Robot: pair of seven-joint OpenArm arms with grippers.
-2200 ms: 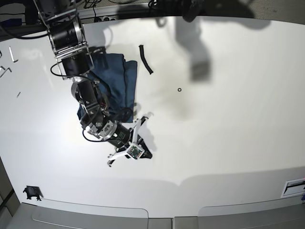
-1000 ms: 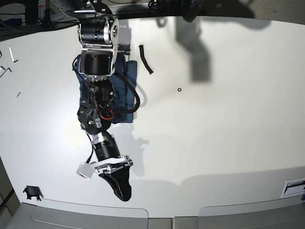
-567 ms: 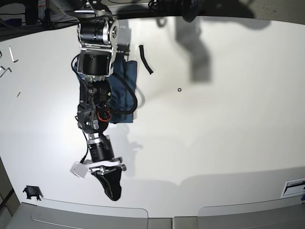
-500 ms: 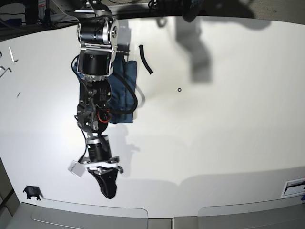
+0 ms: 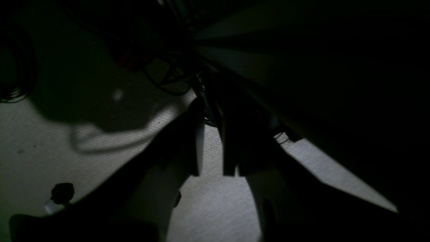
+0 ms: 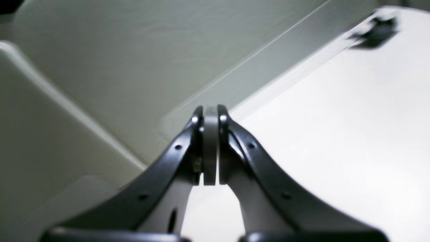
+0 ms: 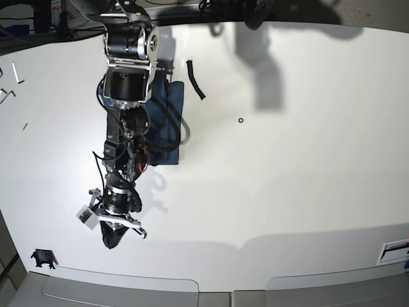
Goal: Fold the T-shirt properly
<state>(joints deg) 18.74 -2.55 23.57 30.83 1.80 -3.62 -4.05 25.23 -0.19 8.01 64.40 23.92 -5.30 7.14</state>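
Note:
The dark navy T-shirt point(image 7: 169, 121) lies in a folded bundle at the back left of the white table point(image 7: 287, 179), partly hidden under my right arm. That arm reaches down from it toward the front edge, and my right gripper point(image 7: 113, 239) hangs well clear of the cloth. In the right wrist view the right gripper point(image 6: 210, 148) is shut, pads pressed together with nothing in them. The left wrist view is very dark: my left gripper point(image 5: 210, 151) hangs over grey floor, a narrow gap between its empty fingers point(image 5: 193, 148). The T-shirt does not show in either wrist view.
A black strip point(image 7: 195, 79) and a small black ring point(image 7: 240, 119) lie right of the shirt. Small metal parts point(image 7: 7, 94) sit at the far left. A black clip point(image 7: 42, 258) rests at the front left corner and also shows as the black clip point(image 6: 379, 28).
My right arm has swung away from the T-shirt toward the front edge, its gripper drifting left and turning. The shirt has stayed in place.

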